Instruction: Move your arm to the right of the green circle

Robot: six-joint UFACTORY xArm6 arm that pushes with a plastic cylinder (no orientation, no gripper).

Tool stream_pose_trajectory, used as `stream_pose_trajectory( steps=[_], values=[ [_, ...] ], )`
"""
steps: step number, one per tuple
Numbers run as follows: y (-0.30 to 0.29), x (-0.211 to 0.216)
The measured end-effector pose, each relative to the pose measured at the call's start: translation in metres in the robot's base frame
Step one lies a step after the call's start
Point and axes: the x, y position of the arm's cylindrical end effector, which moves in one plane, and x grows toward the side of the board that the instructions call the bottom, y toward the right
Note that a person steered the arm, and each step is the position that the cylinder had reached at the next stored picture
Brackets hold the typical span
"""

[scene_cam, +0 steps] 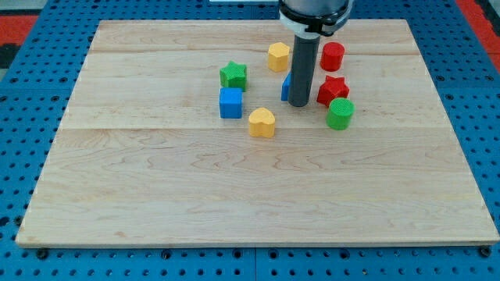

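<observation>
Red star (332, 90) sits between our tip (299, 104) and green circle (340, 114), lower right; no claw shows.

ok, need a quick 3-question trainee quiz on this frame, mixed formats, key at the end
1. True or false: my tip is already on the view's right of the green circle.
2. Which block sits nearest the green circle? A) red star B) blue cube C) yellow heart
3. Fill in: the rod partly hides a ____ block just to its left in the view.

Key
1. False. The tip stands to the view's left of the green circle, with the red star close by.
2. A. The red star lies just above and left of it in the view.
3. Blue; its shape cannot be made out.
</observation>
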Motion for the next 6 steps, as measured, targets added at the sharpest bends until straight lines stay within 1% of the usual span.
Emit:
stream_pose_trajectory(
  steps=[1,2,3,4,6],
  values=[
    [0.000,0.030],
    [0.001,0.076],
    [0.056,0.082],
    [0.101,0.057],
    [0.104,0.009]
  ],
)
